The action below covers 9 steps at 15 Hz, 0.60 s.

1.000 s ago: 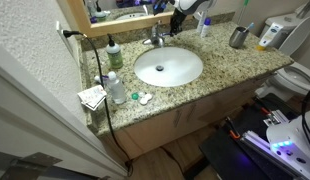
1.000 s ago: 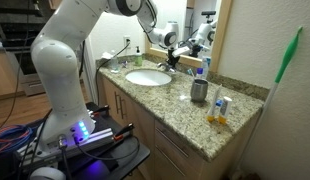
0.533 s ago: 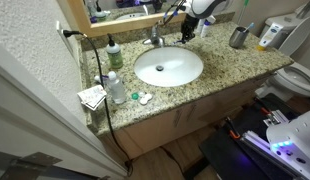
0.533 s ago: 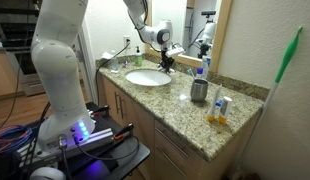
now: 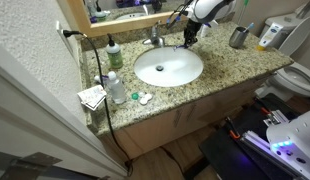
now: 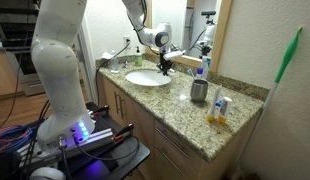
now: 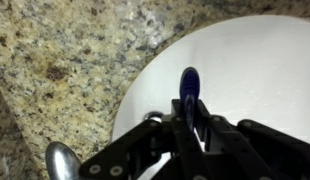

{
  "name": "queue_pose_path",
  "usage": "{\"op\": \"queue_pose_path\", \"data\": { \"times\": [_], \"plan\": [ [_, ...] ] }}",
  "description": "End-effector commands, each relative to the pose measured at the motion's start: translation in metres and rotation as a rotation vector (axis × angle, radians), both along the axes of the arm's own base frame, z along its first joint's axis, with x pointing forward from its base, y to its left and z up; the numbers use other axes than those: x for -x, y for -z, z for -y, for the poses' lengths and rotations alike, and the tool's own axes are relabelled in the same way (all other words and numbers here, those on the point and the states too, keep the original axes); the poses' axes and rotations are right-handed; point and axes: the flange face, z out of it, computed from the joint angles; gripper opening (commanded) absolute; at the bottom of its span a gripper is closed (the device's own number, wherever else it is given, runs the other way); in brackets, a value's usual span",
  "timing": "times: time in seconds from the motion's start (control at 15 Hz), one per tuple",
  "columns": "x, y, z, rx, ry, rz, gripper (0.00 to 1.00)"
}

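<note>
My gripper [image 7: 191, 118] is shut on a slim dark-blue object [image 7: 190, 85] that sticks out past the fingertips; what it is I cannot tell. It hangs over the back rim of the white oval sink [image 7: 245, 70], where the basin meets the speckled granite counter [image 7: 65, 60]. In both exterior views the gripper [image 5: 189, 38] [image 6: 166, 68] points down just above the sink [image 5: 168, 67] [image 6: 147, 78], to one side of the chrome faucet [image 5: 155, 37]. A rounded chrome part [image 7: 62, 160] shows at the lower left of the wrist view.
A green soap bottle [image 5: 113, 55], a clear bottle [image 5: 115, 88] and folded paper [image 5: 92, 97] stand at one end of the counter. A metal cup [image 5: 238, 37] [image 6: 199, 91], a blue-capped bottle [image 5: 203, 27] and an orange-and-white item [image 6: 219, 108] stand at the other end. Behind runs a mirror [image 5: 120, 8].
The gripper has moved across from near the mirror to just above the sink's back rim, still shut on the blue object. Nothing else has moved.
</note>
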Motion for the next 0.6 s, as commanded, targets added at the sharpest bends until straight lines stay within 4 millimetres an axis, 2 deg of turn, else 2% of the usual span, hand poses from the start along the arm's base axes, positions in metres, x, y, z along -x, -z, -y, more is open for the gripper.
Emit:
{"op": "queue_pose_path", "data": {
  "times": [0.0, 0.2, 0.47, 0.53],
  "plan": [
    [-0.029, 0.019, -0.018, -0.072, 0.019, 0.033, 0.04],
    [-0.048, 0.044, -0.036, -0.104, 0.009, 0.018, 0.04],
    [-0.062, 0.057, -0.044, -0.132, 0.052, 0.069, 0.04],
    [-0.052, 0.056, -0.045, -0.109, 0.020, 0.030, 0.15]
  ]
}}
